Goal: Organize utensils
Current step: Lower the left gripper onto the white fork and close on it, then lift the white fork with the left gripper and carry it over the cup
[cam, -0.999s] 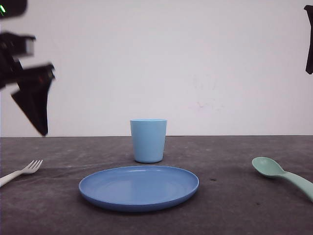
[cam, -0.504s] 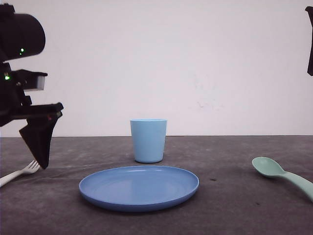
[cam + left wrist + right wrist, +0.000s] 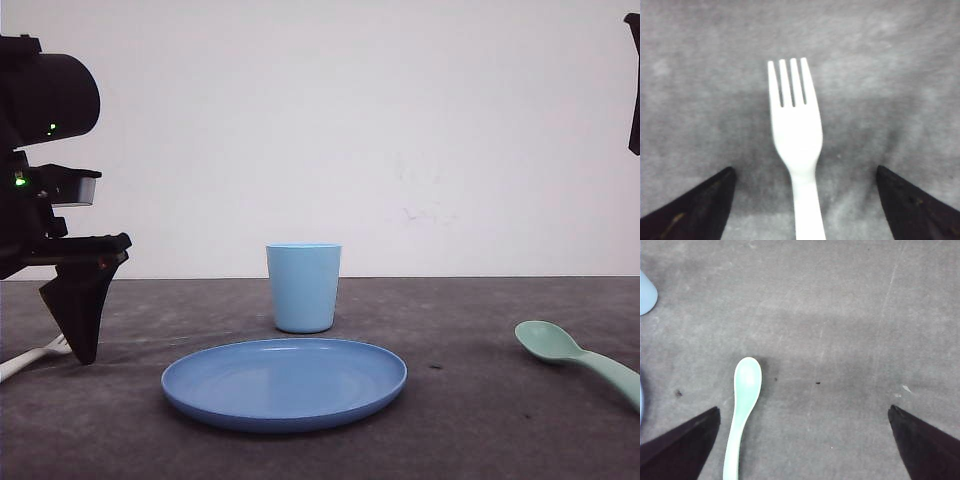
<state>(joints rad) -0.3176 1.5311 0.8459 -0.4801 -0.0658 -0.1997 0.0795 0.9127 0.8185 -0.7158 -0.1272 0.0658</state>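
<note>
Lab-like setup: bare white wall, grey tabletop.

On the dark table, a round blue plate lies in front of a light blue cup. The left gripper hangs over the white fork at the left edge. The green spoon lies at the right.

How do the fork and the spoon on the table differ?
The fork is white with four tines; the spoon is mint green with a smooth oval bowl. The fork lies at the table's left with the left tool open around its handle; the spoon lies at the right, beside one finger of the open right tool. Both lie flat.
</note>
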